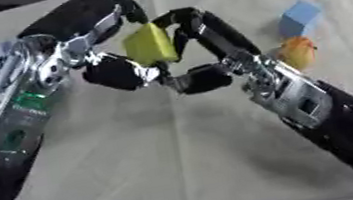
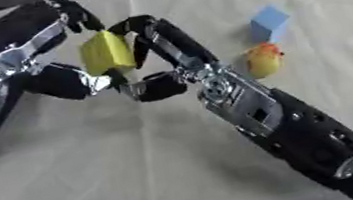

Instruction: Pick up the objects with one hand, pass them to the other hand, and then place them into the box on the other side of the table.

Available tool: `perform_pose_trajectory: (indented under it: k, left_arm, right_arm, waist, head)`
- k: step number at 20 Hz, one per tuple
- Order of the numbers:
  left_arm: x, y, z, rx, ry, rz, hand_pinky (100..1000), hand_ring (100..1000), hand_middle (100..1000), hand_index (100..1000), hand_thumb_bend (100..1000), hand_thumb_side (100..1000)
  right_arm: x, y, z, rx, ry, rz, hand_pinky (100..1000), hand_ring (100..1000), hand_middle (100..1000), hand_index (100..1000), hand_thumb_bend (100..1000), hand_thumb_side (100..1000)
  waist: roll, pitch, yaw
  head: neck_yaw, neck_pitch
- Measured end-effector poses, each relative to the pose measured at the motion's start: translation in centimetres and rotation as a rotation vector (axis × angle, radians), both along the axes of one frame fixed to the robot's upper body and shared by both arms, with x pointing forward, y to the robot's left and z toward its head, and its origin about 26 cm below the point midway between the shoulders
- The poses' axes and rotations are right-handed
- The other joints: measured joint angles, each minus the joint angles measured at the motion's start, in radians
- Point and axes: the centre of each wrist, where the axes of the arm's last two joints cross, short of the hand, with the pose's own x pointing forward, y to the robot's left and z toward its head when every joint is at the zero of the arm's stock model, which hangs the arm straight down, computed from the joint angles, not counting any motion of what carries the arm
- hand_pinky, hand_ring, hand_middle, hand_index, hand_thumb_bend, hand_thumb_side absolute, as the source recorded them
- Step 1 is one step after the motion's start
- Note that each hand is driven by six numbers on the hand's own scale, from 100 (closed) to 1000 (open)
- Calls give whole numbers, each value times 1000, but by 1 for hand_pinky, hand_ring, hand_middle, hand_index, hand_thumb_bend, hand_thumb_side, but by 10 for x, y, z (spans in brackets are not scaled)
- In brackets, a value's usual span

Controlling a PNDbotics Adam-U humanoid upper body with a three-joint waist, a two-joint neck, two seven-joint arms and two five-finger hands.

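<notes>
Meeting above the cloth, the left hand (image 1: 104, 42) and right hand (image 1: 206, 41) both curl fingers round one yellow block (image 1: 150, 44). Just right of the right hand lie one blue cube (image 1: 299, 18) and one yellow-orange toy.

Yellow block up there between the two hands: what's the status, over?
Yellow block mid-handover, off the table. Left hand and right hand both curled on it. Blue cube and orange toy wait on the cloth. Nothing in the way.
</notes>
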Motion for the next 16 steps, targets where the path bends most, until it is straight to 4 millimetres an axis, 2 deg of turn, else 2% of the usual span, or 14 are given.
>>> perform_pose_trajectory:
  k: [4, 16]
  left_arm:
    - [0, -2, -2, -2, 1, -4, 794, 767, 736, 803, 440, 424]
    - [2, -5, -5, -5, -34, 6, 731, 681, 631, 712, 475, 359]
  right_arm:
    - [0, 0, 0, -3, -1, 5, 498, 416, 450, 527, 188, 100]
    - [-1, 0, -3, -15, 11, 8, 496, 416, 449, 526, 191, 100]
  waist:
    - [0, 0, 0]
    - [2, 0, -1]
  head:
    - [0, 0]
    - [1, 0]
